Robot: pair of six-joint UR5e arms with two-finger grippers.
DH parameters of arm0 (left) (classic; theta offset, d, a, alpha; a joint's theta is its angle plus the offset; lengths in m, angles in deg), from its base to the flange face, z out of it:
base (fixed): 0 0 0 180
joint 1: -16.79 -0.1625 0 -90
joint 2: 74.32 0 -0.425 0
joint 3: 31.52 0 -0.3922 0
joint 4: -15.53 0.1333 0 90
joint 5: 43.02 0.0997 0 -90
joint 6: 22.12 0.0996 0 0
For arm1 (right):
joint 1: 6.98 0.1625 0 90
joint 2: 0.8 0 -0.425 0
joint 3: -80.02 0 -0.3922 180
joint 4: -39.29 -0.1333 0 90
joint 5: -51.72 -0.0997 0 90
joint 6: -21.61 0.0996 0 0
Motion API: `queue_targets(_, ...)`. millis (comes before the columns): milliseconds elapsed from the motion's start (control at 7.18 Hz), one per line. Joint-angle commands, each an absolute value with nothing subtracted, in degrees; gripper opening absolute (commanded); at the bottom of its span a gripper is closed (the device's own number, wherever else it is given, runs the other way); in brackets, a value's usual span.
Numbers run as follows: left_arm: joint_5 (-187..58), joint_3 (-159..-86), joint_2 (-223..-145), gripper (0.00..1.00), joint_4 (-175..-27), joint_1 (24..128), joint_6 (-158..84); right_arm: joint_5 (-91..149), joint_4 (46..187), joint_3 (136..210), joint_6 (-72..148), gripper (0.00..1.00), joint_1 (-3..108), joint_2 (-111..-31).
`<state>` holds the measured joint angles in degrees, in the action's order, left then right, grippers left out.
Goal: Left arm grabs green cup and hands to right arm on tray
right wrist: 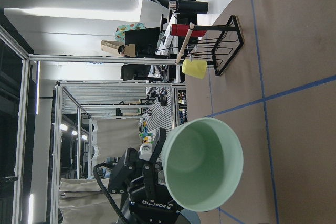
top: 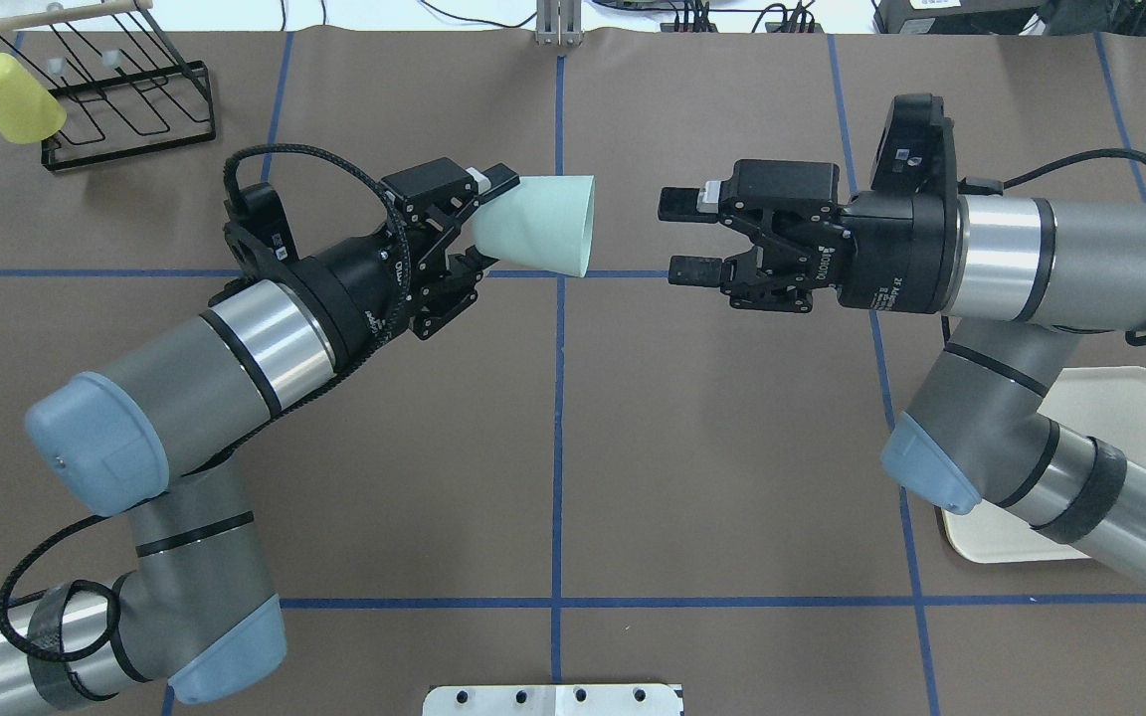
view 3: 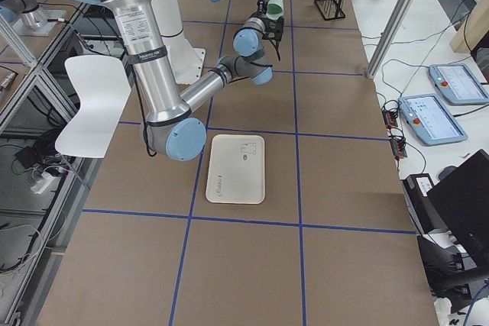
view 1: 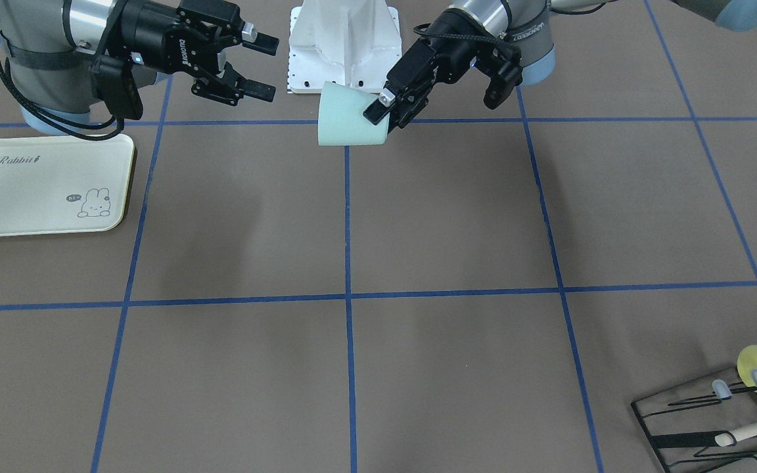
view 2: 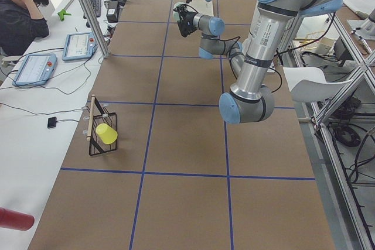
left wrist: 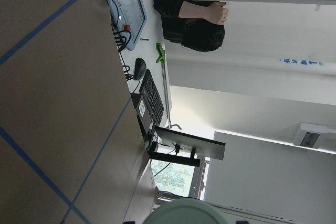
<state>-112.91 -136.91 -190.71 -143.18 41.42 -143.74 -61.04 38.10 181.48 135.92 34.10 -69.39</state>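
Overhead exterior shows the right arm (top: pixel 1031 249) partly covering the tray (top: pixel 1120 418), well behind its fingers. The hand-over is midway, I judge. The left gripper (top: pixel 485 221) pinches the green cup (top: pixel 543 224) by its base, held off the table. The right gripper (top: pixel 682 237) is spread wide and empty, near the cup's mouth. Next it must advance and close on the rim.

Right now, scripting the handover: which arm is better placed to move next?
Right. The right gripper is open and faces the mouth of the green cup; the left gripper is shut on the cup. The tray lies on that side.
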Motion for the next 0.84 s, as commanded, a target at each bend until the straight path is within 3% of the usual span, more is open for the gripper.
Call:
queue_targets(0,-110.0,-136.8,-190.9,0.19,-143.0,38.3,-143.7,-60.8,38.1,181.2,135.8,0.88,33.9,-69.2)
queue_targets(696,-106.5,-136.5,-192.2,0.19,-142.8,33.9,-143.3,-60.8,38.1,180.3,135.8,0.85,33.7,-68.7)
